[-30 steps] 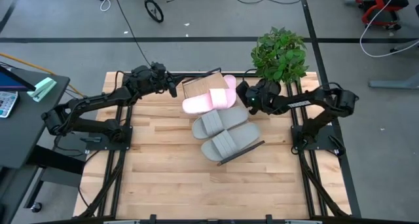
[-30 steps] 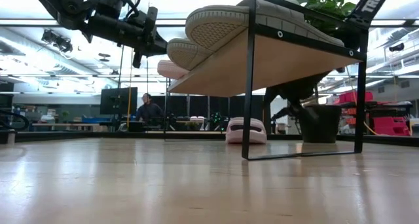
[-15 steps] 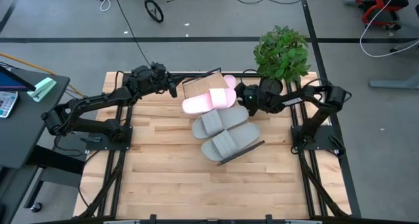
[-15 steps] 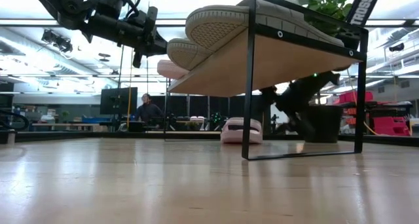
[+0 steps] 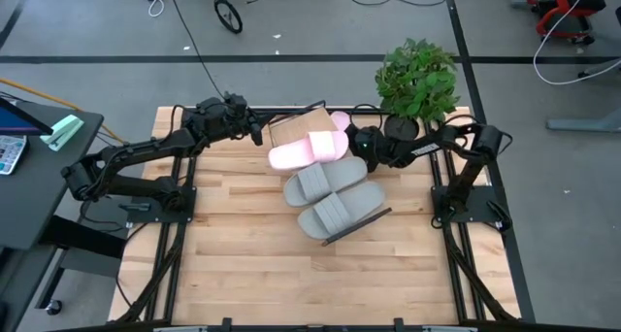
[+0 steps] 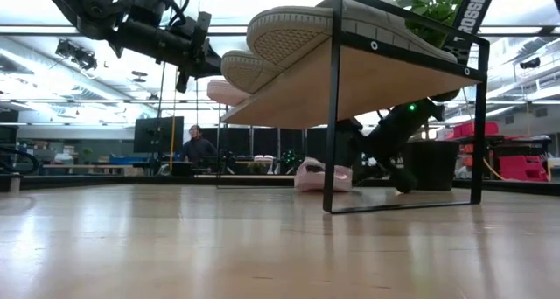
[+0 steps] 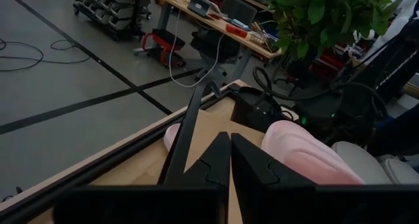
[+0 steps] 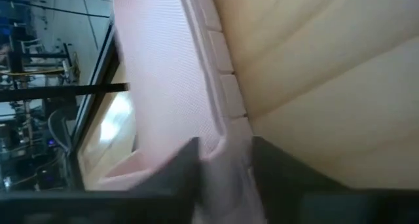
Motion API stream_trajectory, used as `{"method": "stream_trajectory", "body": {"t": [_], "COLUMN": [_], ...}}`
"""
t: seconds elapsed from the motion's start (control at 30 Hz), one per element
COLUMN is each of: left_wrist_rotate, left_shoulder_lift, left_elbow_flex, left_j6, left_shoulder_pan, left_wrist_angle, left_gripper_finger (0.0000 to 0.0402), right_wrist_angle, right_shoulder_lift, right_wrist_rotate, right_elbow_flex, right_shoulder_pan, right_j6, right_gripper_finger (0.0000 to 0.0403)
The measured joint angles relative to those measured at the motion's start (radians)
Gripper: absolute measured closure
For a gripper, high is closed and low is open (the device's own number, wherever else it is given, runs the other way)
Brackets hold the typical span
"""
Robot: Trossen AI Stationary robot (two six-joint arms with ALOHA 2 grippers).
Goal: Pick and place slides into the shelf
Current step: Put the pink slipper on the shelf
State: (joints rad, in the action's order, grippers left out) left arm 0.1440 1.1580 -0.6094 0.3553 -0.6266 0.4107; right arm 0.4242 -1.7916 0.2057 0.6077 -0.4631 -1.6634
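The shelf [image 5: 291, 129] stands on black legs [image 6: 332, 115] and carries one pale pink slide [image 5: 310, 149] and two grey slides [image 5: 326, 182] lying flat across its board. The second pink slide [image 5: 340, 120] [image 6: 313, 175] sits on the tabletop under the shelf's far end. My right gripper [image 5: 361, 144] [image 6: 348, 157] reaches low under that end and is shut on this slide. My left gripper [image 5: 255, 129] hovers shut beside the shelf's far left corner, above the table; its wrist view shows the shelf's pink slide [image 7: 308, 152]. My right gripper pinches the rim of the pink slide's sole [image 8: 224, 155] between its two fingers [image 8: 180, 165], coming down at a slant from the table's right side. The slide rests on the tabletop under the shelf, slightly tilted.
A potted plant [image 5: 417, 80] stands at the table's far right corner, close behind my right arm. The shelf's black legs [image 6: 477, 124] flank the right gripper. Bare plank tabletop [image 5: 252, 264] lies toward the near edge.
My right gripper has moved toward the table's left and dropped low under the shelf's far end, reaching the pink slide on the table. That slide has slid a little toward the table's left.
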Motion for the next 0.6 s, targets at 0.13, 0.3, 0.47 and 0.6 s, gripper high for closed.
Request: {"method": "stream_trajectory", "body": {"t": [0.13,0.3,0.47,0.6], "left_wrist_rotate": [0.0,0.0,0.0,0.0], "left_shoulder_lift": [0.0,0.0,0.0,0.0], "left_elbow_flex": [0.0,0.0,0.0,0.0], "left_j6": [0.0,0.0,0.0,-0.001], "left_shoulder_pan": [0.0,0.0,0.0,0.0], "left_wrist_angle": [-0.001,-0.006,-0.014,-0.021], "left_gripper_finger": [0.0392,0.0392,0.038,0.0379], "right_wrist_angle": [-0.012,-0.06,-0.139,-0.166], "right_shoulder_lift": [-0.001,0.035,0.122,0.183], "right_wrist_rotate": [0.031,0.091,0.154,0.183], "right_elbow_flex": [0.003,0.002,-0.008,-0.009], "right_shoulder_pan": [0.011,0.023,0.024,0.028], "right_j6": [0.013,0.003,0.042,0.049], "right_gripper_finger": [0.0377,0.0377,0.0377,0.0377]}}
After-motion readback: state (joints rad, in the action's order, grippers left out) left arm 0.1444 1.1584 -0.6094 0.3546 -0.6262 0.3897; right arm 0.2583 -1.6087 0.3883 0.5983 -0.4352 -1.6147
